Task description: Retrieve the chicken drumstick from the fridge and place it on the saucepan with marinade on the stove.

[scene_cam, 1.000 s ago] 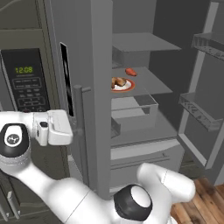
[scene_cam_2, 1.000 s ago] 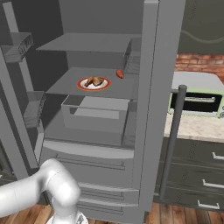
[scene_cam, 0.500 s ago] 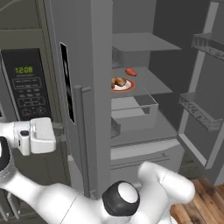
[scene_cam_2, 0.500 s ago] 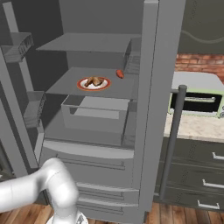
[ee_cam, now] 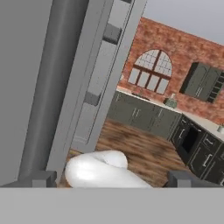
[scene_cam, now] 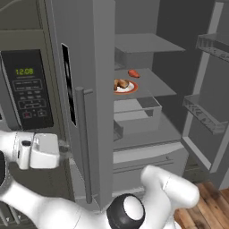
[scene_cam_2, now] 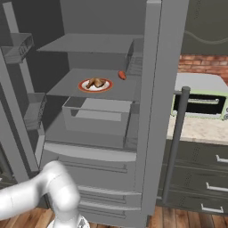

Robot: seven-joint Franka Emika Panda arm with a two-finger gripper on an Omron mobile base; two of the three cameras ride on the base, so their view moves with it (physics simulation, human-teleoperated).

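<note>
Drumstick (scene_cam: pixel 121 83) lying on a red-rimmed plate (scene_cam: pixel 130 88) on the middle shelf (scene_cam: pixel 154 85) of the open fridge (scene_cam: pixel 89 53), long axis roughly level along the shelf front, a small red item (scene_cam: pixel 133 73) just behind it. Hand (ee_cam: pixel 113 178) released, jaws spread wide and holding nothing, parked low and left outside the open door by its bar handle (scene_cam: pixel 85 143), so the drumstick sits up, right and deeper in, around the door's edge. Readable: green "12:08" on the oven panel (scene_cam: pixel 25 71); no brands legible.
</note>
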